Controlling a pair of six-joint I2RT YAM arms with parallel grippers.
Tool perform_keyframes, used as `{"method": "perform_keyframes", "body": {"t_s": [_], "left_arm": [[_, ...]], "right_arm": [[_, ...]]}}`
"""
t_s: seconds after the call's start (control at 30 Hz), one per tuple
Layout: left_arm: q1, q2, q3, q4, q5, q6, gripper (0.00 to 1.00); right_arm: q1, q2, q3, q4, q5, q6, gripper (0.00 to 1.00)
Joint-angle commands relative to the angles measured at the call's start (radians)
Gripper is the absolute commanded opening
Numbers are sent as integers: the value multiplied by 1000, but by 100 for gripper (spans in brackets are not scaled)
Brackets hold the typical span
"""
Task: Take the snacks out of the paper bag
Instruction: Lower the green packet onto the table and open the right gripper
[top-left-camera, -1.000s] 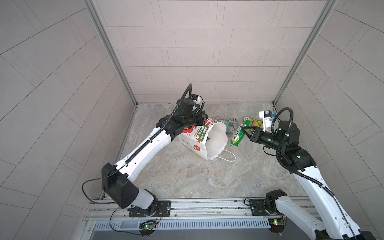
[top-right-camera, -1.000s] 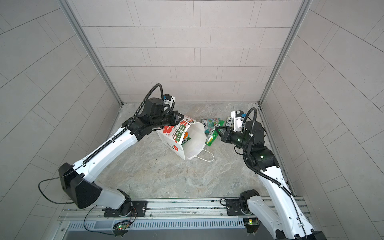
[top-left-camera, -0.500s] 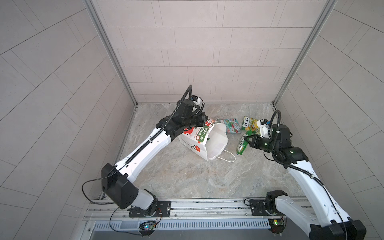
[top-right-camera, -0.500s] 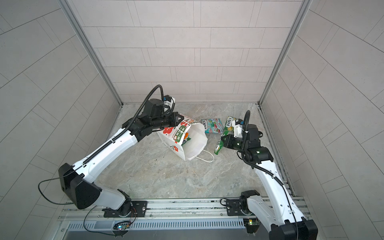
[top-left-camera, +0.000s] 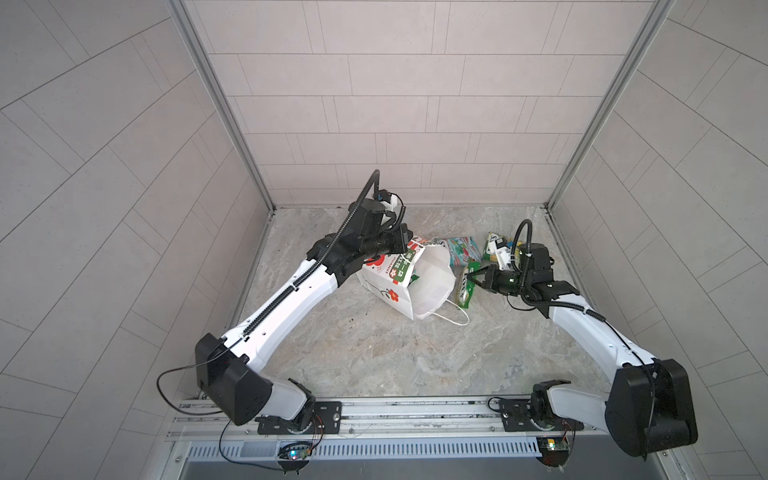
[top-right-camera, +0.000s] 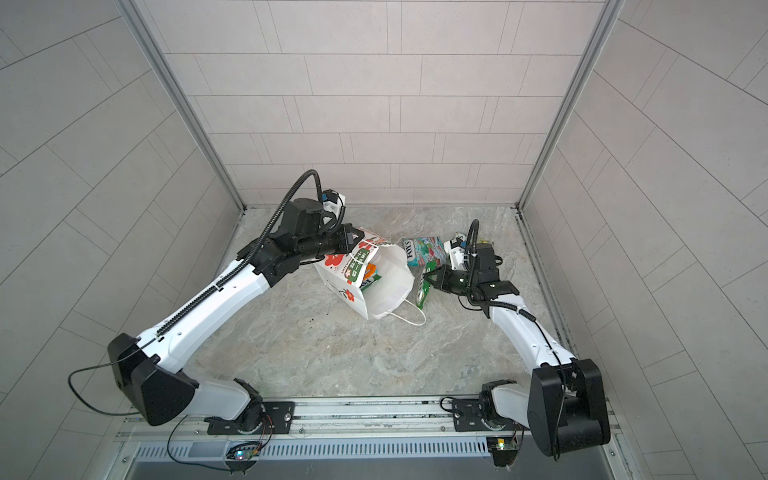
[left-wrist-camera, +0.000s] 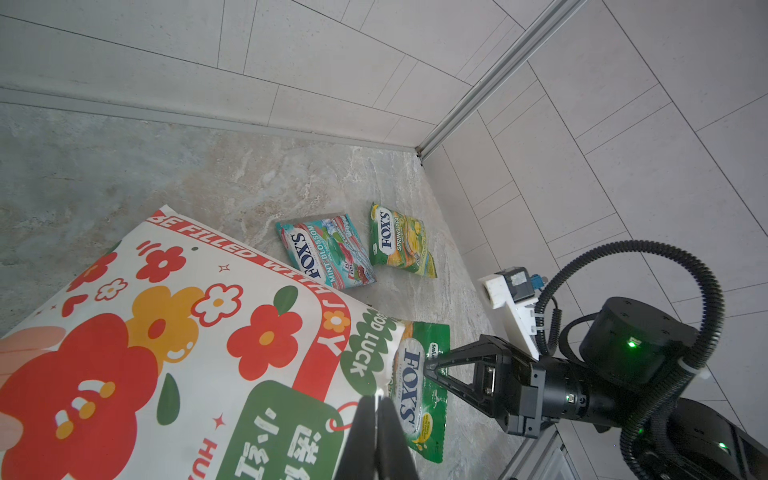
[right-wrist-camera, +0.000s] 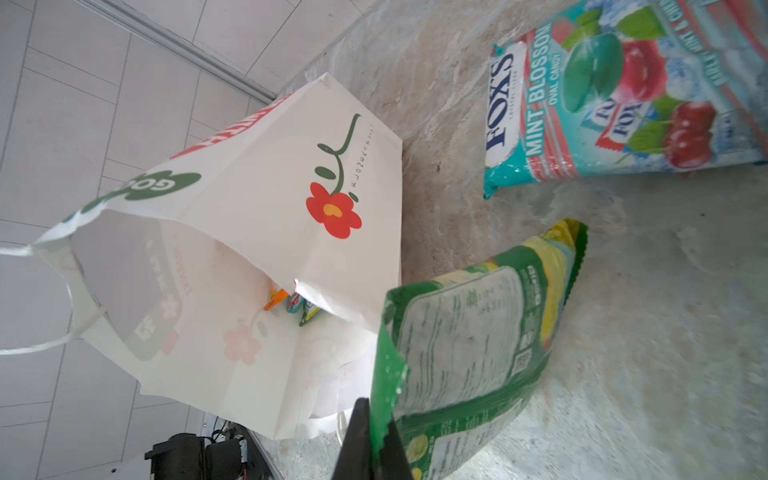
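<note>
At the far middle of the floor the paper bag is held tipped, its rim pinched in the closed left gripper. Some snacks are seen inside it. Just right of it a green packet is clamped in the closed right gripper. A teal packet and a yellow-green packet are laid out farther back. Roughly half is judged done.

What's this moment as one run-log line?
left pincer: shut on paper bag | right pincer: shut on green packet | teal packet, yellow-green packet: on floor | more packets: inside paper bag
</note>
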Motion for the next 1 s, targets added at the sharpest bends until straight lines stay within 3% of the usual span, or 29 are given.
{"method": "perform_keyframes", "body": {"t_s": [0.0, 0.1, 0.33, 0.63, 0.77, 0.97], "left_arm": [[-3, -37, -12, 7, -19, 17, 0], [-2, -39, -13, 5, -19, 18, 0], [-2, -39, -10, 3, -18, 19, 0], [-2, -33, -4, 0, -12, 20, 0], [-2, -28, 1, 3, -6, 17, 0], [-2, -17, 8, 4, 2, 14, 0]], "right_arm": [[10, 29, 3, 204, -97, 84, 0], [9, 71, -8, 228, -116, 87, 0], [-15, 155, 1, 44, -70, -79, 0], [-28, 172, 50, -231, 143, -290, 0], [-29, 192, 85, -296, 237, -350, 0], [-28, 260, 152, -338, 289, -378, 0]]}}
